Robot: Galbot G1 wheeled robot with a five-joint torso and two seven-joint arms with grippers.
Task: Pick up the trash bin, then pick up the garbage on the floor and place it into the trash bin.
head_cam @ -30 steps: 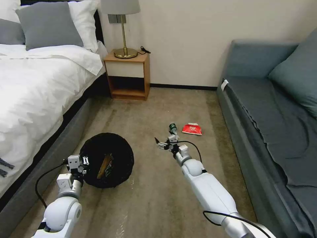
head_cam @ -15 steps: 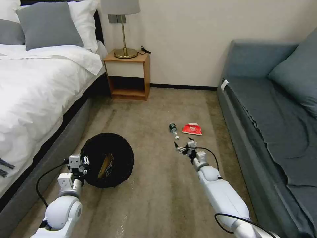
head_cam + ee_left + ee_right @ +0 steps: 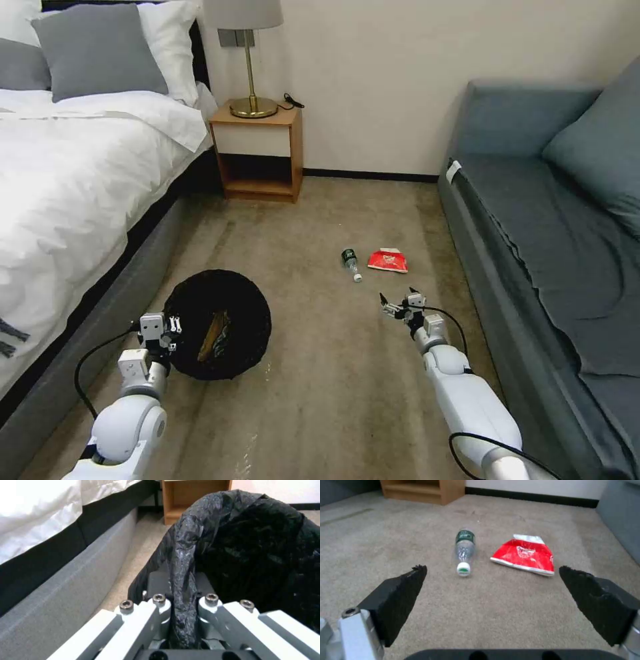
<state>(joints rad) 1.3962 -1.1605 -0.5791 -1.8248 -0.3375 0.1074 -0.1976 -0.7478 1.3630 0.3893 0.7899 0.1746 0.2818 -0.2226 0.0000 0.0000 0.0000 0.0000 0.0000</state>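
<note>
The trash bin (image 3: 220, 323), lined with a crinkled black bag (image 3: 253, 542), hangs low over the carpet beside the bed. My left gripper (image 3: 170, 327) is shut on its bag-covered rim (image 3: 181, 590). Brown and yellow garbage (image 3: 215, 331) lies inside the bin. On the floor lie a small clear bottle (image 3: 351, 261) (image 3: 464, 550) with a green label and a red snack packet (image 3: 388, 260) (image 3: 525, 554). My right gripper (image 3: 399, 303) (image 3: 493, 590) is open, empty, and hovers a little short of both, nearer the packet.
A bed (image 3: 73, 180) runs along the left and a blue-grey sofa (image 3: 553, 227) along the right, leaving a carpet aisle between. A wooden nightstand (image 3: 260, 150) with a lamp stands at the far wall.
My right arm has swung to the right across the carpet, from in front of the bottle to below the red packet, gripper still open. The left gripper and bin have stayed put.
</note>
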